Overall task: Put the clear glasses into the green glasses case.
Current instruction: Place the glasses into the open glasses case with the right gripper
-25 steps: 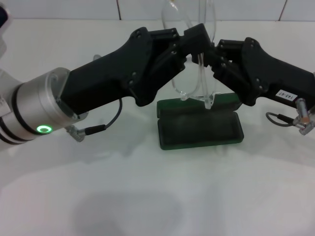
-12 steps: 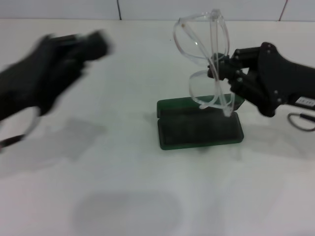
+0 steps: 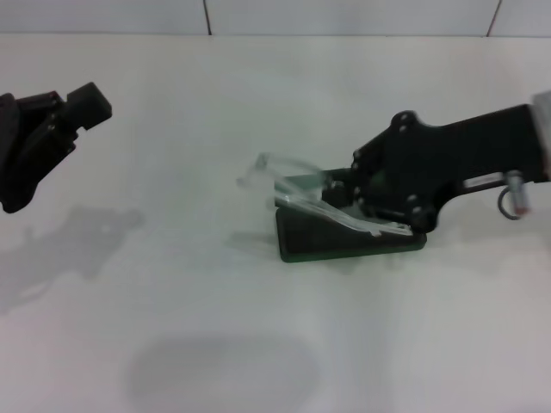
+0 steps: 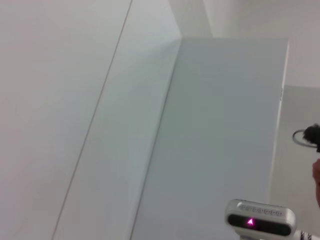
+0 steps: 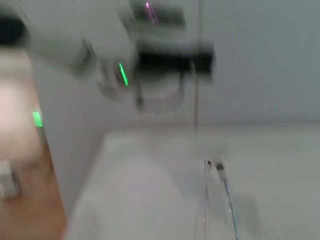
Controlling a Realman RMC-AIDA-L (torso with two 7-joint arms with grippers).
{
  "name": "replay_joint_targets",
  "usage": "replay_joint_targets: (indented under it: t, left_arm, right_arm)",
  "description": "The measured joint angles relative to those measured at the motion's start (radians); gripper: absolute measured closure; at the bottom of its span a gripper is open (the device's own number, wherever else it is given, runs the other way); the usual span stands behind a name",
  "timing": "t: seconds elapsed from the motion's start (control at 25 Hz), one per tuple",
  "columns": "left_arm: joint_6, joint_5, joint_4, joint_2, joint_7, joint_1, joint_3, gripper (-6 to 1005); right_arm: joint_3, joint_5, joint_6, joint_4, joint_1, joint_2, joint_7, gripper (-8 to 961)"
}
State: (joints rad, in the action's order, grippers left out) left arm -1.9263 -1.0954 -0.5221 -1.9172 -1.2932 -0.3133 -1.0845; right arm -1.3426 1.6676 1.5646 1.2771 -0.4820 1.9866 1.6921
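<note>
One claw, right gripper (image 3: 366, 211), clamped on clear glasses (image 3: 297, 194) over green glasses case (image 3: 344, 237).

Bare robot test bench: plain white table (image 3: 258, 344), white tiled wall (image 3: 344, 15) behind.

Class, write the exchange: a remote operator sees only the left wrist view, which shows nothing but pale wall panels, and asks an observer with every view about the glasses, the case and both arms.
Operator: Where are the glasses?
Observer: The clear glasses are held tilted above the open green glasses case, one end poking past its left side.
Operator: Which arm is there?
Observer: The right gripper is low over the case's right half, at the glasses.
Operator: And mine?
Observer: The left gripper hangs far to the left, well apart from the case.
</note>
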Motion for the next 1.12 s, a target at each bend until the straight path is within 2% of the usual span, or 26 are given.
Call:
replay_joint_targets:
  t: [0.08,0.12,0.24,0.32,0.4,0.52,0.84,1.12]
  left_arm:
    - [0.005,-0.002,0.002,-0.003,0.006,-0.003,0.006,970]
    - [0.009,-0.003,0.003,-0.004,0.008,-0.005,0.007,970]
    - [0.023,-0.003,0.003,-0.006,0.015,-0.008,0.016,970]
    - [0.026,-0.006,0.006,-0.009,0.018,-0.008,0.029,970]
    - [0.026,-0.011,0.009,-0.014,0.019,-0.008,0.037,970]
    - [0.027,-0.012,0.010,-0.018,0.019,-0.007,0.039,970]
    - [0.035,-0.015,0.016,-0.031,0.020,-0.001,0.052,969]
    - [0.050,-0.017,0.023,-0.036,0.020,-0.014,0.053,969]
  right_arm:
    - [-0.009,0.201,-0.006,0.101,-0.040,0.027,0.155,880]
    - [-0.025,0.268,-0.006,0.130,-0.063,0.032,0.209,880]
    - [-0.087,0.446,0.020,0.174,-0.163,0.029,0.371,880]
    - [-0.095,0.477,0.031,0.176,-0.187,0.029,0.391,880]
    - [-0.125,0.576,0.062,0.174,-0.267,0.034,0.451,880]
    - [-0.190,0.663,0.067,0.173,-0.315,0.035,0.500,880]
    - [-0.364,0.823,0.040,0.170,-0.360,0.041,0.558,880]
    - [-0.480,0.874,-0.078,0.161,-0.339,0.041,0.572,880]
